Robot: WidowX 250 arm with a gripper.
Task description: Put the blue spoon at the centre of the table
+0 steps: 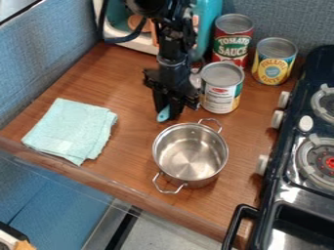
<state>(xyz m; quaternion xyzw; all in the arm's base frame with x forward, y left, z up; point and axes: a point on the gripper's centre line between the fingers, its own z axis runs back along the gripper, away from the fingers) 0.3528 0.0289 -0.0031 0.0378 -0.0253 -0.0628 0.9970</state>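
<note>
We see a blue spoon [163, 114] on or just above the brown wooden tabletop [134, 141], right at the tip of the black metal end effector [168, 113]. Its visible end pokes out beneath, pointing twd the camera w/ a slight lean; the rest is hidden. We can't tell if it's pinched or loose. It's btwn the folded pale-blue cloth [70, 128] & the shiny steel pot [190, 154], nearer the pot's rim. We'd judge the centre v. close, so a short move should do, kept clear of the pot.
</note>
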